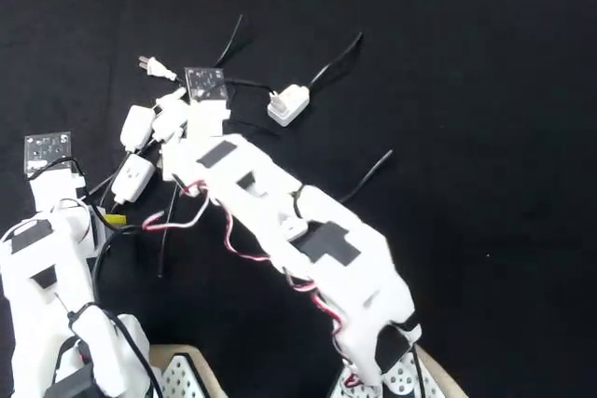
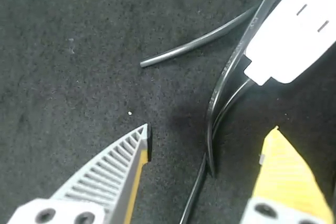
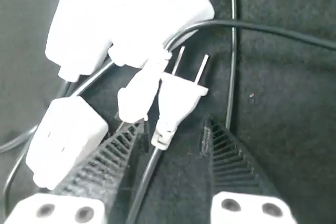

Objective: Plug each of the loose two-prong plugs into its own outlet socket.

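Crowded desk (image 1: 485, 90) — white sockets (image 3: 79, 19) and a second plug (image 3: 137, 94) press close, so the right jaws, partly open, could pinch a neighbour instead. The two-prong plug (image 3: 178, 95) lies flat between them, prongs pointing away. The left jaws, wide open, straddle a black cable (image 2: 214, 114).

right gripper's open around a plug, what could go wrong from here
The right gripper stands open astride the plug, but a second plug lies against it; closing may pinch both.
A black cord runs close by and could snag on lifting.
The left gripper, open over cords beside a socket, might catch only cord.
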`<state>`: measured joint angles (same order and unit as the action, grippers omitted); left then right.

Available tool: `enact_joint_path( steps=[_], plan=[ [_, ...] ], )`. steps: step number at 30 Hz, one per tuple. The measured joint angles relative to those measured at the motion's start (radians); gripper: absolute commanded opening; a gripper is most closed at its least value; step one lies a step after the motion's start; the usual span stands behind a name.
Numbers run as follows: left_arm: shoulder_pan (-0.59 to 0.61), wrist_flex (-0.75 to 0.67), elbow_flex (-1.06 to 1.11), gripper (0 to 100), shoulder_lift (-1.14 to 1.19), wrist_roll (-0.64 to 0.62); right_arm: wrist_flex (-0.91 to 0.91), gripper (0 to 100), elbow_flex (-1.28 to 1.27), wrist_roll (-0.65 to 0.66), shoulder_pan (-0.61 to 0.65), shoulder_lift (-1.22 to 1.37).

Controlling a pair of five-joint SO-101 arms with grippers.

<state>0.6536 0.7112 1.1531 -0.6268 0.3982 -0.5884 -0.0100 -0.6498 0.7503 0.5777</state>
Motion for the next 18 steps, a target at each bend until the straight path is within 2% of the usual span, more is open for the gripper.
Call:
enact_joint_path(
  steps=[11,13,15,18],
  plan=[
    [0.000,-0.002,0.020,33,0.000,0.000,-0.440,16.6,0.546,-0.009,-0.003,0.290],
    [0.000,-0.002,0.020,33,0.000,0.000,-0.497,11.6,0.626,-0.009,-0.003,0.330],
    [0.000,-0.002,0.020,33,0.000,0.000,-0.551,1.8,0.700,-0.009,-0.003,0.368],
    [0.000,-0.002,0.020,33,0.000,0.000,-0.621,2.1,0.775,-0.009,-0.009,0.413]
  ],
)
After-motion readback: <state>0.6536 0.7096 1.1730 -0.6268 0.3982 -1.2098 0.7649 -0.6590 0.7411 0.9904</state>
